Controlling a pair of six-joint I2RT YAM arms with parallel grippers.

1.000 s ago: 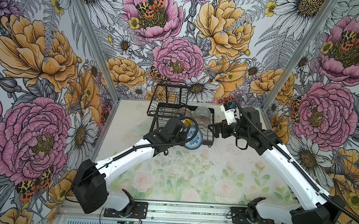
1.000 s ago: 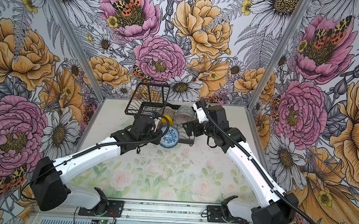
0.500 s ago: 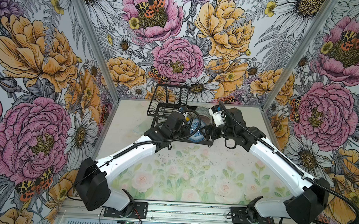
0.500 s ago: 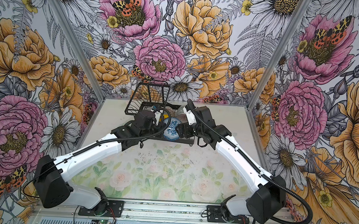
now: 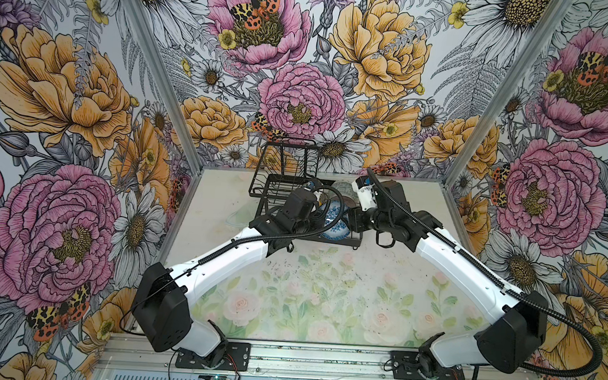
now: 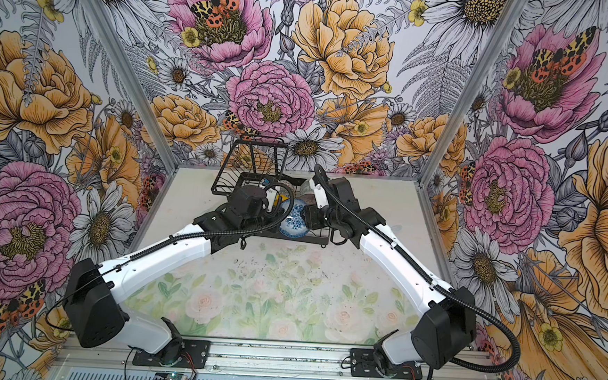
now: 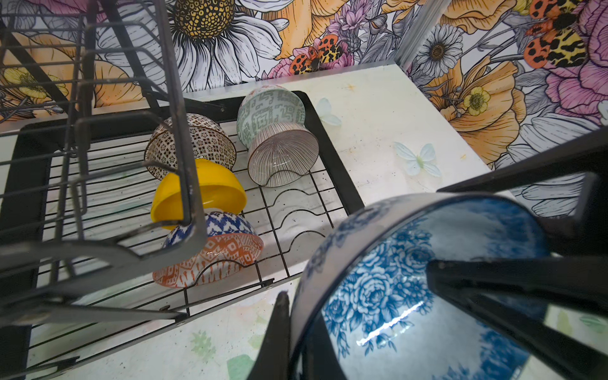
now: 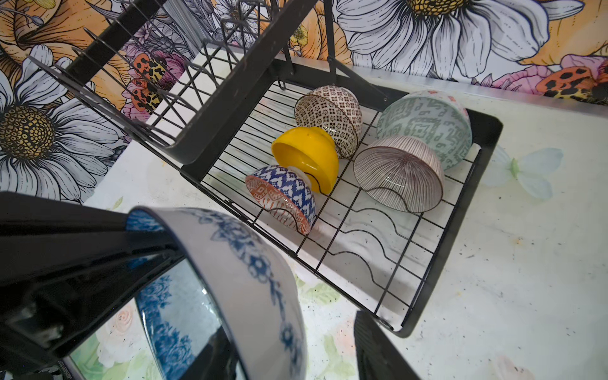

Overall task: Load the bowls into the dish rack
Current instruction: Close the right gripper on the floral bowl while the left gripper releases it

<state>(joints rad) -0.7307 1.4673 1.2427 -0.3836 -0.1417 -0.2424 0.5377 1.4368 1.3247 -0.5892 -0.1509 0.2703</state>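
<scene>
Left wrist: blue bowl (image 7: 388, 296) cropped; dish rack (image 7: 184, 131) masks yellow bowl (image 7: 217, 194).

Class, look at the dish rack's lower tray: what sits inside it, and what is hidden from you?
The lower tray holds five bowls on edge: brown-white patterned bowl, pale green bowl, yellow bowl, orange-blue geometric bowl, radial-lined bowl. The upper basket hides part of its floor.

Black wire dish rack (image 8: 488, 135), five bowls (image 8: 306, 154) tipped in its base tray, blue floral bowl (image 8: 250, 283) tilted at front
</scene>
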